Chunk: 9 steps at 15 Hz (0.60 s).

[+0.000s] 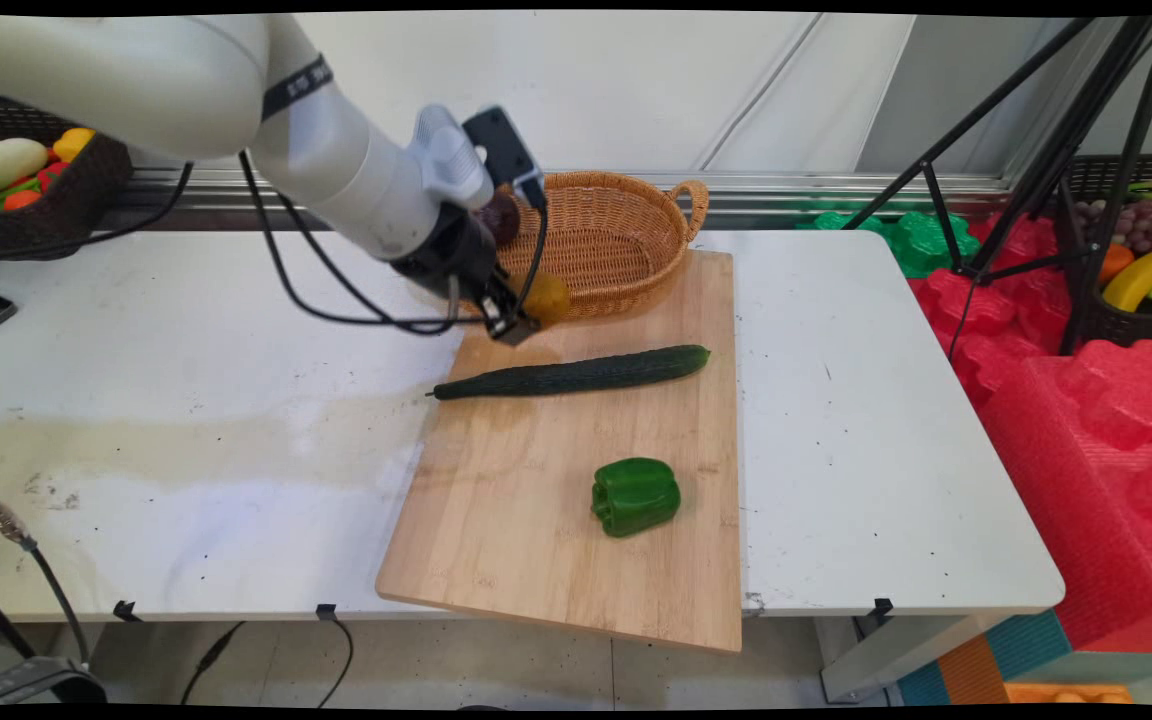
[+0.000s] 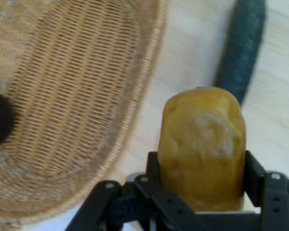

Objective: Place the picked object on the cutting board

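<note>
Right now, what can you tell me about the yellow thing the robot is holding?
The yellow thing is a lumpy, potato-like lump, brownish yellow with a dull skin and a paler patch on one side. The gripper is shut on it, one black finger pressing each side. It hangs at the edge of the basket, over the wooden board, near the cucumber.

Main overhead from near side; hand close-up; both show basket.

We see the arm reaching in from the far left, its gripper angled down-right, jaws clamped closed.
</note>
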Available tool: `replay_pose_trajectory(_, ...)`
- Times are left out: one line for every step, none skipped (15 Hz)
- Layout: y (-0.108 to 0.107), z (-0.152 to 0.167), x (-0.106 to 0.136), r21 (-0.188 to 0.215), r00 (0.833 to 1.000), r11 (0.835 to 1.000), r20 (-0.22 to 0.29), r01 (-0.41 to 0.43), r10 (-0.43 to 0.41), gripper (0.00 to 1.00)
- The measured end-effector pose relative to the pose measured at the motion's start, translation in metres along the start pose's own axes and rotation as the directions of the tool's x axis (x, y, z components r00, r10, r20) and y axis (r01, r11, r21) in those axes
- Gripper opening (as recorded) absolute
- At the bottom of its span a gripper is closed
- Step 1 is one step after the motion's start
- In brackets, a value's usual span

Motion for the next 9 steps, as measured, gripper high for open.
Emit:
replay_pose_trajectory(0.008,-0.001,-0.004,-0.012,1.000,1.000,0.006,-0.015,0.015,0.00)
replay_pose_trajectory(0.014,0.000,-0.007,-0.023,1.000,0.999,0.011,-0.028,0.028,0.00)
replay_pose_trajectory(0.019,0.001,-0.010,-0.032,0.999,0.999,0.015,-0.039,0.040,0.00)
replay_pose_trajectory(0.025,0.004,-0.013,-0.043,0.998,0.998,0.020,-0.052,0.053,0.00)
replay_pose_trajectory(0.028,0.008,-0.015,-0.051,0.998,0.997,0.026,-0.063,0.065,0.00)
replay_pose_trajectory(0.031,0.013,-0.018,-0.059,0.996,0.995,0.033,-0.077,0.079,0.00)
replay_pose_trajectory(0.034,0.018,-0.021,-0.066,0.995,0.994,0.041,-0.090,0.093,0.00)
replay_pose_trajectory(0.035,0.022,-0.023,-0.070,0.994,0.993,0.045,-0.097,0.101,0.00)
replay_pose_trajectory(0.036,0.027,-0.025,-0.076,0.992,0.991,0.050,-0.108,0.112,0.00)
